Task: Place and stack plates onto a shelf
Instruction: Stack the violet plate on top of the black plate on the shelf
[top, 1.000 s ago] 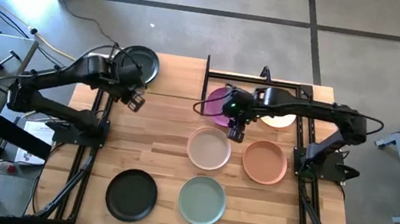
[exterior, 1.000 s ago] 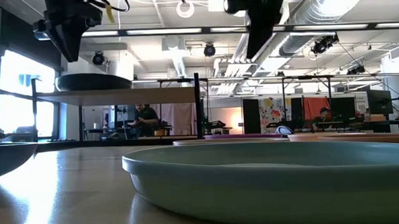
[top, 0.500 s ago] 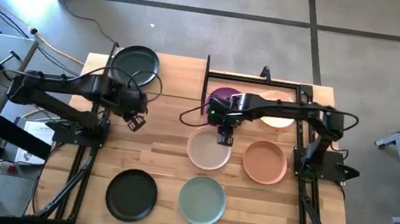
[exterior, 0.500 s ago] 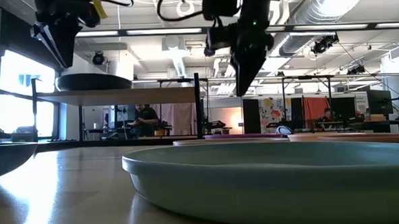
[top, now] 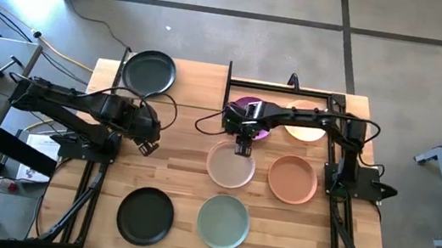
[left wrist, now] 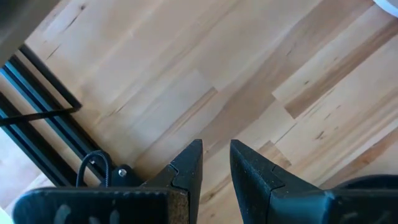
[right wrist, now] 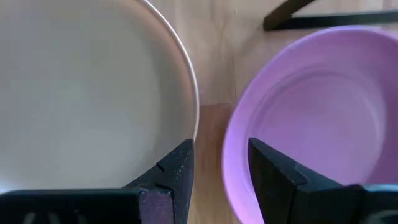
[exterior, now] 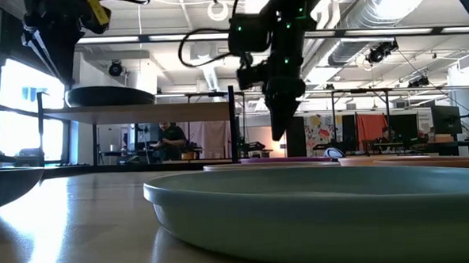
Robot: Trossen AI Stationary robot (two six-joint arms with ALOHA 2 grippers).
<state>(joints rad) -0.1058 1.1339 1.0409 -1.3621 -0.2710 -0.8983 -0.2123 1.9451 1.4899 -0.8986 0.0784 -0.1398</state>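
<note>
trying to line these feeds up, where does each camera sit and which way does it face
High: above, straight down on the table; both arms show.
Low: table height, level past the sage plate to the shelf; arms hang in from above.
Left wrist: on the left arm, facing bare tabletop; open left gripper.
Right wrist: open right gripper between beige plate and purple plate, both also in high.

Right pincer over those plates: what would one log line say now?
right pincer: open, above gap between beige plate and purple plate | left pincer: empty, over bare table
</note>
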